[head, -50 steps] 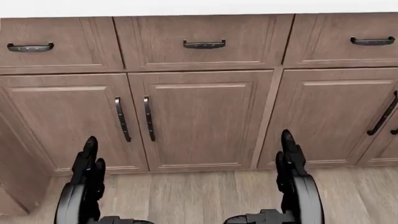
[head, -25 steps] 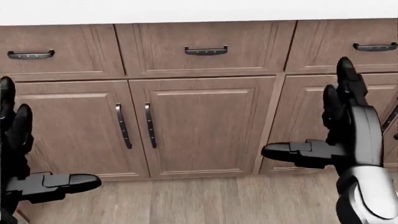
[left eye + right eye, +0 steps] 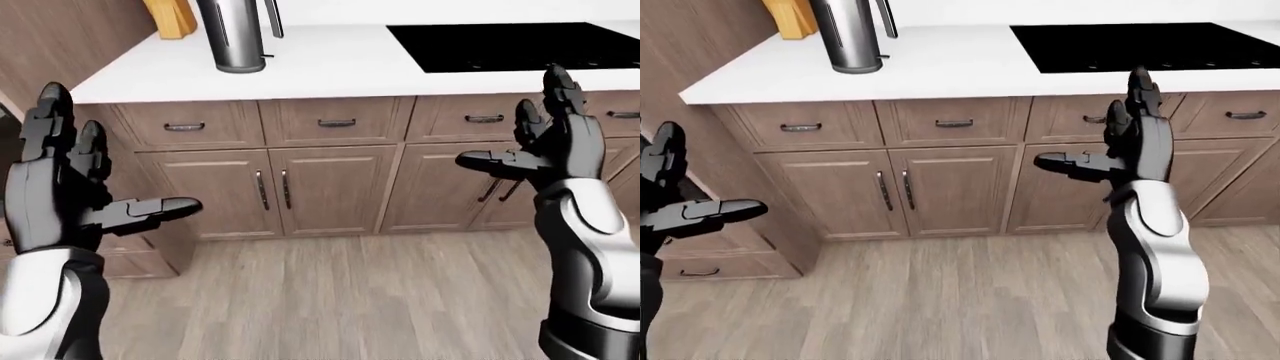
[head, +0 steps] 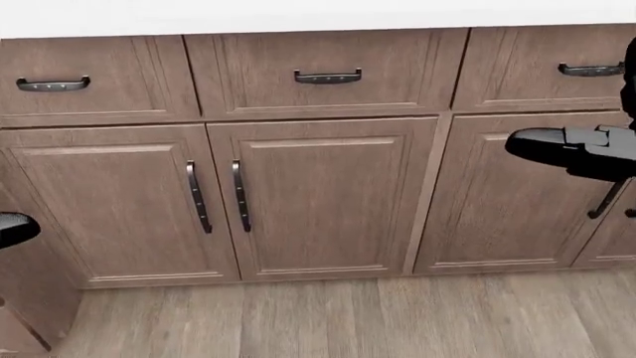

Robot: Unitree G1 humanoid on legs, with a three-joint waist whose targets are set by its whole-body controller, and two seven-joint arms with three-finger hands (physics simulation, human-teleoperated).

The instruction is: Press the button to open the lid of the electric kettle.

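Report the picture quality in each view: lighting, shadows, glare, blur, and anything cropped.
Left-eye view: flat, even lighting, sharp, no glare; the brushed-steel electric kettle loses its top to the frame edge, so its button is unseen. Right-eye view: likewise, black glass cooktop matte; open right hand crisp. Head view: brown wooden cabinet drawers and doors, soft shadowing, left hand cropped to a fingertip.

A white countertop [image 3: 330, 64] runs across the top of the left-eye view, with a flat black cooktop [image 3: 510, 45] set into it at the right. Below it stand brown wood cabinets [image 3: 330, 187] with panelled drawers and doors, each with a dark bar handle [image 4: 326, 74]. A tall wood panel [image 3: 60, 37] rises at the left. The floor [image 3: 330, 300] is pale grey-brown planks, evenly lit
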